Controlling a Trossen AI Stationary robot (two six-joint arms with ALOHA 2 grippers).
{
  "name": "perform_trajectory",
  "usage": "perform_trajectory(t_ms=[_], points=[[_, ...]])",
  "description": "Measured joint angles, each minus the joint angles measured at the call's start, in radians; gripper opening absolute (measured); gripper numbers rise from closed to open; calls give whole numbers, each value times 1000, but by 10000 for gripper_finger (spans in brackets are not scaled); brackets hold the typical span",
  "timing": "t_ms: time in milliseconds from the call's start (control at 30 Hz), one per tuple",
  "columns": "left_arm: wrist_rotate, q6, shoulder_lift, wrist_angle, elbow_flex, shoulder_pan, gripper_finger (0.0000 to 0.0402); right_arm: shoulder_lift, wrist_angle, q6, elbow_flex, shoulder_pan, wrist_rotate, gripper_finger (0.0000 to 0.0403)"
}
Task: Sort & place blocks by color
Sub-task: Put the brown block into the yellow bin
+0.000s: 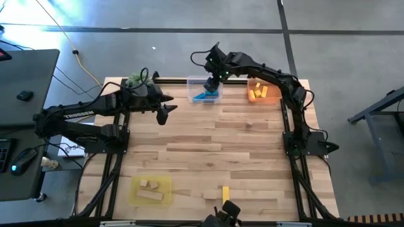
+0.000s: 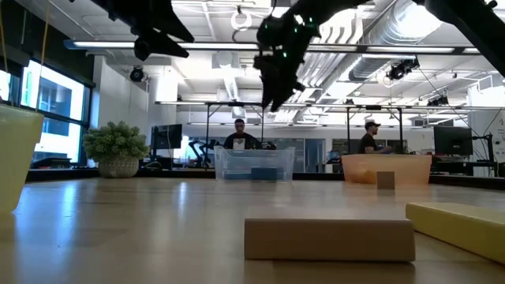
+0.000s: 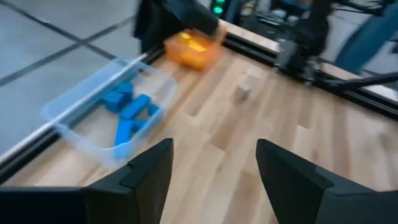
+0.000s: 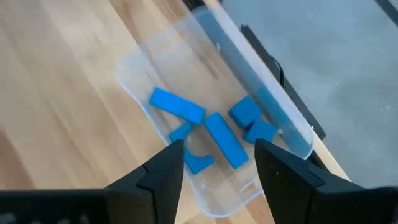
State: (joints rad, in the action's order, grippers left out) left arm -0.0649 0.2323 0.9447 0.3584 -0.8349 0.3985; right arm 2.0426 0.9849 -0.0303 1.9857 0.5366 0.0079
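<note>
Several blue blocks [image 4: 214, 134] lie in the clear tray [image 1: 197, 82] at the table's far edge. My right gripper [image 4: 219, 149] hangs open above them, well clear [image 2: 276, 91]. Yellow blocks [image 1: 260, 94] sit in the orange tray [image 1: 251, 84] to the right. Plain wood blocks [image 1: 149, 187] lie in the yellow tray [image 1: 165, 183] near the front. Flat on the table are a yellow bar [image 1: 225, 192], a plain wood bar [image 1: 211, 195] and a small plain cube [image 1: 249, 124]. My left gripper [image 1: 165, 115] is open in the air left of the clear tray, holding nothing [image 3: 214, 146].
A green plant ball [image 1: 136, 81] sits at the far left corner behind my left arm. Black frame rails run along both sides of the table. People stand in the room beyond the far edge. Bare wood lies across the table's middle.
</note>
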Motion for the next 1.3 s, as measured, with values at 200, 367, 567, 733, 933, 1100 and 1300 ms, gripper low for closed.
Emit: perform_trajectory(t_ms=[200, 367, 567, 733, 933, 1100, 1300], points=[[74, 0, 0, -27, 0, -24, 218, 0, 93, -63, 176, -45, 12, 183], [76, 0, 0, -44, 0, -84, 220, 0, 158, -123, 315, -103, 93, 183], [76, -2, 0, -82, 0, -164, 218, -41, 152, -206, 343, -177, 197, 183], [75, -44, 0, -128, 0, -221, 218, -66, 167, -300, 343, -222, 234, 183], [68, -75, 17, -146, -30, -268, 217, -72, 163, -355, 343, -268, 270, 183], [29, -113, 78, -109, -125, -307, 217, -72, 164, -364, 343, -308, 274, 183], [-37, -92, 186, -69, -181, -375, 217, -72, 233, -336, 343, -359, 328, 183]])
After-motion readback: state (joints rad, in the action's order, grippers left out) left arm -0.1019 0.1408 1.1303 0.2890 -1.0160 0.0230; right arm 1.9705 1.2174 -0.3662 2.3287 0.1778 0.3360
